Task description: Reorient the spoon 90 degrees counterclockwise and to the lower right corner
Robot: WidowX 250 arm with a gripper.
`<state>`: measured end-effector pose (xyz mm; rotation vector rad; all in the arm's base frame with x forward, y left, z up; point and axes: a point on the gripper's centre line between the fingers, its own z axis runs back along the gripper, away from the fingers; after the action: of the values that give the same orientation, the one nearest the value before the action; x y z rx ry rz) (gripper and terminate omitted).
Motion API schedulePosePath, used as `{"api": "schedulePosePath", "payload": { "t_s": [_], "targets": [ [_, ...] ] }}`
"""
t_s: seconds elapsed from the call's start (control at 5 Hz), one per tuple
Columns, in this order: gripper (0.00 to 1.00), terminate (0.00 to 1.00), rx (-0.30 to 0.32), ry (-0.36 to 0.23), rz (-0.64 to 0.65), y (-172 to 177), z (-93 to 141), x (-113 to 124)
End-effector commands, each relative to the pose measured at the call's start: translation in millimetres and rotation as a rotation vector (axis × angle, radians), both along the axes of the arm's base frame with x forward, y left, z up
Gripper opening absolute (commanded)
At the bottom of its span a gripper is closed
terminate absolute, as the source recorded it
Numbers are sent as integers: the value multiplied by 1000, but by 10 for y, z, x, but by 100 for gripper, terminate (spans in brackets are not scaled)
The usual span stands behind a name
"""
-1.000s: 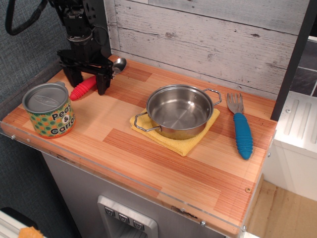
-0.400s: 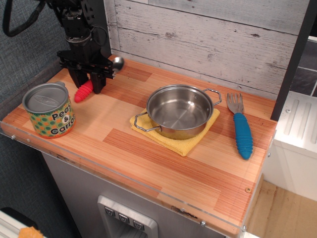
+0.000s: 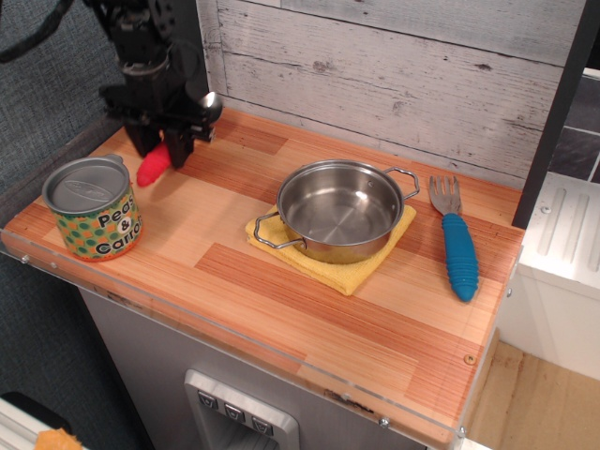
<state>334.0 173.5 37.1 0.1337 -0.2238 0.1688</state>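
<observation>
The spoon has a red ribbed handle (image 3: 153, 166) and a shiny silver bowl (image 3: 210, 100). My black gripper (image 3: 161, 141) is shut on the spoon's handle and holds it lifted above the back left part of the wooden countertop (image 3: 281, 281). The handle end points down and left, the bowl up and right. The lower right corner (image 3: 450, 412) of the countertop, with its clear plastic rim and small screw, is far from the gripper.
A peas and carrots can (image 3: 92, 208) stands at the left front. A steel pot (image 3: 339, 208) sits on a yellow cloth (image 3: 347, 267) in the middle. A fork with a blue handle (image 3: 458, 253) lies at the right. A plank wall (image 3: 394, 75) runs behind.
My gripper closed on the spoon's red handle and lifted it off the countertop. The spoon rose and shifted slightly left with the gripper.
</observation>
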Motion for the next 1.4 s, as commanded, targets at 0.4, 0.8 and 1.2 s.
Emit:
{"api": "schedulePosePath", "payload": {
  "t_s": [0.4, 0.8, 1.2],
  "targets": [
    [0, 0, -24, -106, 162, -429, 729, -223],
    [0, 0, -25, -129, 374, -922, 796, -503],
    [0, 0, -6, -170, 765, -1374, 713, -700]
  ]
}}
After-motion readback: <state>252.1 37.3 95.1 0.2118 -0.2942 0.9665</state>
